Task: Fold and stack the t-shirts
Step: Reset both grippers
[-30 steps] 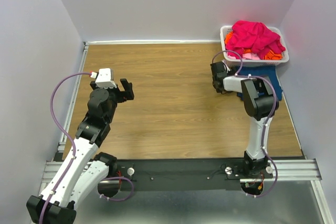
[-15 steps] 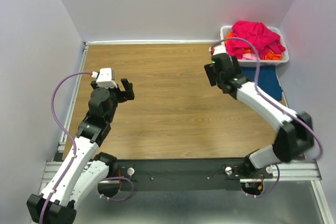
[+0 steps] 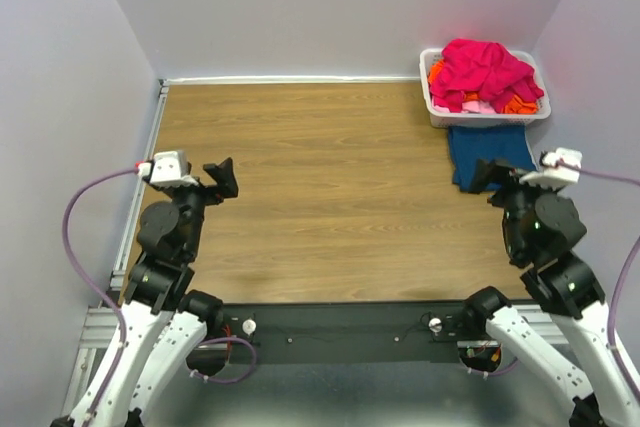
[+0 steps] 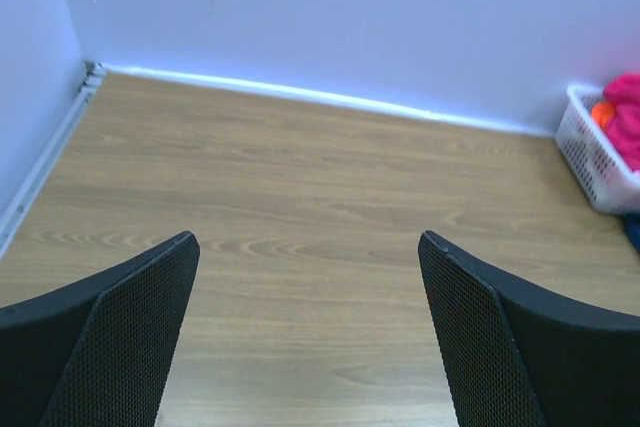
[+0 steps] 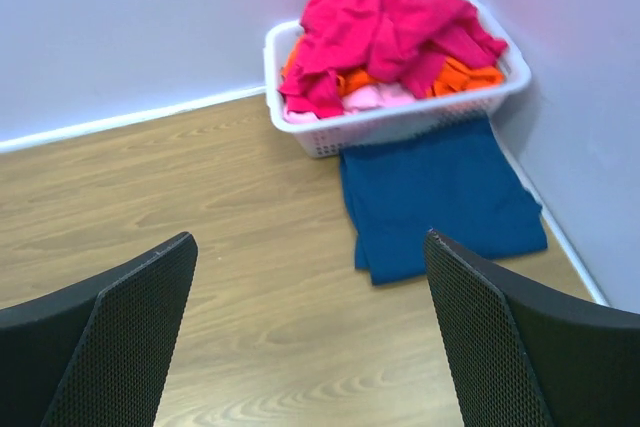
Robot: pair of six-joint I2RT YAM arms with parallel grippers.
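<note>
— How many shirts lie on the surface [image 3: 320, 177]?
— One, a dark blue t-shirt [image 5: 440, 197].
— And baskets?
— One white plastic basket [image 5: 400, 127]. Its heap shows three colours: magenta cloth [image 5: 380, 22], orange cloth [image 5: 465, 75] and pale pink cloth [image 5: 375, 97]. How many garments that makes, I cannot tell.
— Arms?
— Two, a left arm [image 3: 165, 247] and a right arm [image 3: 545, 237], with one hand each: left hand [image 4: 308, 239], right hand [image 5: 310, 237].

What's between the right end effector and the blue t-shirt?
Only bare wooden table between right end effector and blue t-shirt, seen in the right wrist view.
</note>
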